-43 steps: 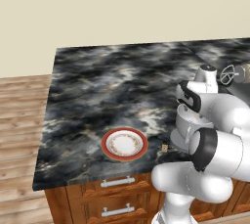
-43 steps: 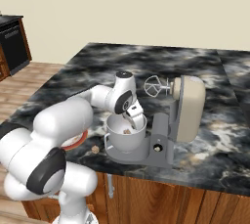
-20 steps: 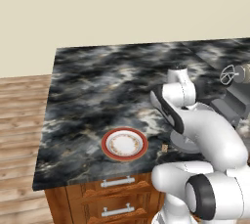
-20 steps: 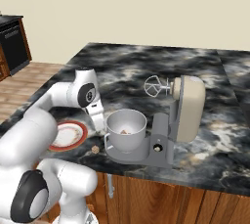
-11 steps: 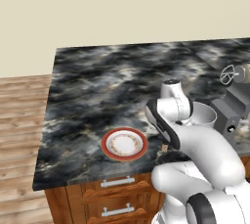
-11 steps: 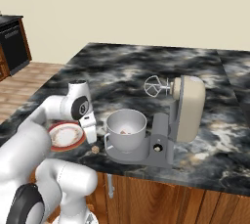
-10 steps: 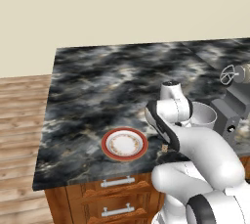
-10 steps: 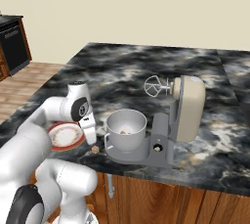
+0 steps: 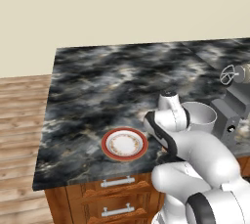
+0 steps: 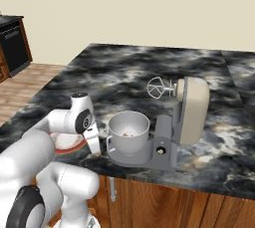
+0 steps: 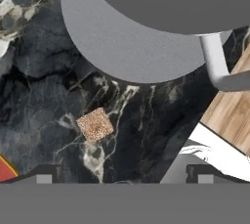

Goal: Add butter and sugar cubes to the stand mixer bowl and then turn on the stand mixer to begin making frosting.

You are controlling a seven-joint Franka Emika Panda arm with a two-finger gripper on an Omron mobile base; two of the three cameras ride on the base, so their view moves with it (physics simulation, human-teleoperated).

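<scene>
One tan speckled sugar cube (image 11: 95, 125) lies on the dark marble, just left of the stand mixer's round grey base (image 11: 122, 47). My gripper (image 11: 124, 179) hangs open over it, and the cube sits ahead of and between the two fingertips, nearer the left one. From the right, the gripper (image 10: 94, 146) points down between the plate and the stand mixer bowl (image 10: 128, 131). A small tan bit (image 10: 128, 134) rests in that bowl; I cannot tell what it is. The stand mixer (image 10: 191, 110) has its head tilted up, whisk (image 10: 156, 87) above the bowl. The butter is hidden.
A red-rimmed white plate (image 9: 124, 144) sits left of the bowl (image 9: 197, 115) near the counter's front edge (image 9: 97, 181). The bowl's handle (image 11: 215, 61) juts toward the edge. Wood floor (image 11: 229, 115) shows past it. Open marble stretches behind and to the left.
The arm has swung away from above the bowl and come down low to the counter between plate and bowl. The jaws have stayed open.
</scene>
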